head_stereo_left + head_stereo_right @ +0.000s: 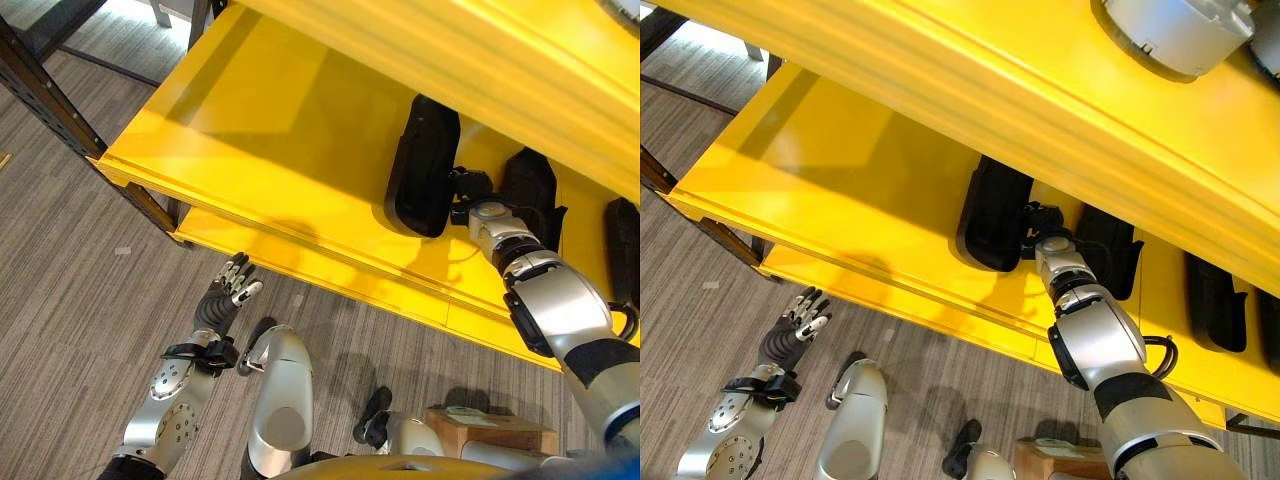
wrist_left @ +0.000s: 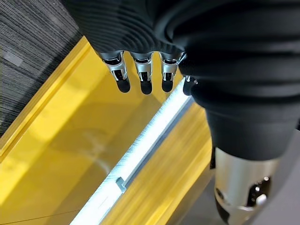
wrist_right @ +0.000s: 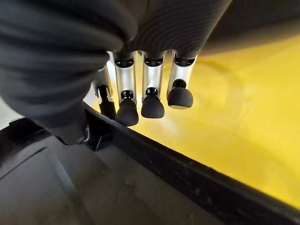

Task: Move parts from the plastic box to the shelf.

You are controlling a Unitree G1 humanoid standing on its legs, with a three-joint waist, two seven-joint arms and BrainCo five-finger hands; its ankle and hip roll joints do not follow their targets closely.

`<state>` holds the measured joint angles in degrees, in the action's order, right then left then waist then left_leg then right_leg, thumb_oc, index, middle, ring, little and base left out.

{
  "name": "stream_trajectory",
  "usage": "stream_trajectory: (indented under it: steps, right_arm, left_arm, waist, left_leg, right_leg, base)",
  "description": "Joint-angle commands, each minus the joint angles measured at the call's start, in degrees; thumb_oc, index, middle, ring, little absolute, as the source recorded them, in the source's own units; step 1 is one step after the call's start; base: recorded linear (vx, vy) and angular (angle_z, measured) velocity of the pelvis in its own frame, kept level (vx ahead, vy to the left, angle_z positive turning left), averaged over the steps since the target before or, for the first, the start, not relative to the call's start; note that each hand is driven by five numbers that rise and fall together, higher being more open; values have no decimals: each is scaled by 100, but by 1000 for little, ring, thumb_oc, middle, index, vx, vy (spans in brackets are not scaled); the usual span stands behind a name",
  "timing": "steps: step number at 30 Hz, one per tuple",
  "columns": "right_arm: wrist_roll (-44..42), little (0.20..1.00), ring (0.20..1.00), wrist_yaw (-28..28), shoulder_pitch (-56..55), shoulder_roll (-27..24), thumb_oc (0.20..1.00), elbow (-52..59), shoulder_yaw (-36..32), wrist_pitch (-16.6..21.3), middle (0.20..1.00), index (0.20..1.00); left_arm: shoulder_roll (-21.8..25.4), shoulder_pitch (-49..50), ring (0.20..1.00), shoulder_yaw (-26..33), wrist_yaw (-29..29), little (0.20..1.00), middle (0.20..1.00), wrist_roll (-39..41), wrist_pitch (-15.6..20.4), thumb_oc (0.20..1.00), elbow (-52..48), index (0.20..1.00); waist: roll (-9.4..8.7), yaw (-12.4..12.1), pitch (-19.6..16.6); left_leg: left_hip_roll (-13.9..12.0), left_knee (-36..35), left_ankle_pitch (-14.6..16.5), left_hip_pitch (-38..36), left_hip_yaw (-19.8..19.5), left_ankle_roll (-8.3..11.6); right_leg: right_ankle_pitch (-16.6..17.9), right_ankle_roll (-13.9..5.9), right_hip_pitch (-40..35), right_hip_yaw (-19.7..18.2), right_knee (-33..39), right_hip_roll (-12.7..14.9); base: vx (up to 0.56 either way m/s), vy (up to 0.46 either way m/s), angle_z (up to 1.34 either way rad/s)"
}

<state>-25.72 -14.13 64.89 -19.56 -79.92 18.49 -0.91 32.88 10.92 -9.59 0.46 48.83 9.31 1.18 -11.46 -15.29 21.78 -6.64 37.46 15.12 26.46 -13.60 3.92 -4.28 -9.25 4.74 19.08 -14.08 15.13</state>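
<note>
Right hand is reaching into the yellow shelf, up against the right-hand edge of a black part that lies on the middle tier, roughly mid-length and toward the back. In the right wrist view the fingers run straight down over the part's black rim with the tips just above it; thumb is mostly hidden behind the wrist cover, so I read the hand as closed at the part's rim rather than released, though actual contact is hard to confirm. Second black part sits just right of the first, partly blocked by the right forearm. A third black part is further right along the same tier, cut off at its top by the lip of the tier above. A round grey part sits on the upper tier near the right end, cropped by the frame edge. Left hand hangs low in front of the shelf's front edge, over the grey floor, fingers straight and relaxed, holding nothing; its wrist view looks past the fingertips at the yellow shelf front and a pale metal strip. A cardboard box sits on the floor below the shelf's right half, partly hidden.
</note>
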Motion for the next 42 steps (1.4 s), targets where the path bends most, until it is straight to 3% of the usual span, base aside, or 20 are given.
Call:
stream_trajectory:
  steps: [1,2,3,4,5,18,23,24,25,27,29,33,36,39,42]
  right_arm:
    - [-186,200,200,-157,278,-342,200,-196,-192,263,200,200]
    - [-191,200,200,-160,278,-329,200,-191,-193,265,200,200]
    - [-186,307,307,-155,282,-313,307,-187,-188,270,307,307]
    - [-187,884,884,-155,287,-298,884,-188,-184,268,884,884]
    - [-192,1000,1000,-160,291,-276,1000,-188,-182,272,1000,1000]
    - [-648,1000,1000,-299,312,-386,1000,7,-388,429,1000,1000]
    - [-649,1000,1000,-355,367,-429,1000,790,-201,568,1000,1000]
    - [-486,1000,1000,-531,169,-564,1000,1876,-176,719,1000,1000]
    - [-483,1000,1000,-537,160,-567,1000,1889,-180,712,1000,1000]
    - [-62,1000,1000,-733,-472,-753,1000,3740,-383,850,1000,1000]
    - [284,1000,1000,-784,-1077,-826,1000,4799,-673,961,1000,1000]
    - [683,1000,1000,-793,-1909,-913,1000,5736,-1108,1035,1000,1000]
    - [1192,1000,1000,-448,-3354,-923,1000,7112,-1653,1164,1000,1000]
    - [1204,1000,1000,-296,-3906,-802,1000,7527,-1793,1211,1000,1000]
    - [1358,1000,1000,257,-5108,-725,1000,8531,-2145,1373,1000,1000]
  left_arm:
    - [240,128,1000,-73,-11,1000,1000,10,214,1000,-556,1000]
    - [239,129,1000,-73,-10,1000,1000,9,217,1000,-552,1000]
    - [236,132,1000,-76,-6,1000,1000,9,222,1000,-553,1000]
    - [236,134,1000,-81,-6,1000,1000,6,221,1000,-551,1000]
    - [231,136,1000,-83,-1,1000,1000,4,220,1000,-552,1000]
    - [226,135,1000,-48,59,1000,1000,62,267,1000,-510,1000]
    - [196,153,1000,1,70,1000,1000,82,294,1000,-445,1000]
    - [116,192,1000,62,82,1000,1000,98,301,1000,-419,1000]
    - [117,190,1000,58,82,1000,1000,98,301,1000,-419,1000]
    - [-27,207,1000,156,89,1000,1000,111,315,1000,-365,1000]
    - [-150,205,1000,237,79,1000,1000,90,320,1000,-355,1000]
    - [-194,194,1000,277,17,1000,1000,18,350,1000,-352,1000]
    - [-292,325,1000,474,-181,1000,1000,-111,337,1000,-512,1000]
    - [-286,421,1000,538,-220,1000,1000,-151,317,1000,-536,1000]
    - [-278,602,1000,727,-418,1000,1000,-350,311,1000,-594,1000]
  waist:
    - [23,-28,-239]
    - [20,-28,-244]
    - [23,-33,-244]
    - [24,-33,-244]
    - [22,-33,-244]
    - [42,-23,-246]
    - [11,53,-270]
    - [14,128,-262]
    - [5,138,-275]
    - [13,258,-291]
    - [19,348,-298]
    - [33,407,-352]
    - [108,557,-454]
    - [134,606,-528]
    - [201,737,-648]
  left_leg:
    - [42,-222,-470,-30,34,-259]
    - [44,-221,-469,-26,35,-260]
    - [43,-207,-466,-13,32,-261]
    - [43,-204,-464,-12,30,-260]
    - [44,-201,-464,-14,25,-261]
    - [60,-152,-452,35,8,-271]
    - [35,-158,-463,26,28,-265]
    - [2,-109,-408,-8,61,-254]
    - [12,-149,-451,-1,56,-256]
    - [-7,-144,-444,-14,84,-248]
    - [-8,-156,-451,-15,93,-246]
    - [-14,-127,-437,28,87,-247]
    - [-34,-96,-438,69,120,-229]
    - [-55,-112,-438,62,129,-219]
    - [-85,-174,-433,-35,165,-192]
  right_leg:
    - [-125,171,565,-353,-1530,-136]
    - [-130,171,568,-350,-1534,-139]
    - [-130,168,569,-346,-1545,-140]
    - [-131,169,566,-343,-1544,-140]
    - [-128,168,566,-346,-1546,-140]
    - [-155,169,632,-355,-1618,-122]
    - [-145,187,647,-389,-1622,-138]
    - [-166,183,644,-452,-1651,-162]
    - [-139,186,652,-441,-1625,-155]
    - [-138,193,677,-476,-1643,-155]
    - [-143,191,696,-490,-1644,-152]
    - [-173,182,734,-483,-1687,-132]
    - [-217,184,802,-520,-1739,-124]
    - [-227,177,826,-540,-1735,-124]
    - [-247,161,776,-564,-1700,-111]
  base:
    - [0,0,0]
    - [0,0,0]
    - [0,0,0]
    - [0,0,0]
    - [0,0,0]
    - [0,0,0]
    - [-4,5,-1]
    - [0,0,0]
    - [-20,24,-8]
    - [-22,16,-6]
    - [0,0,0]
    - [-1,0,-2]
    - [-13,10,-12]
    - [-1,5,-8]
    - [1,1,-1]
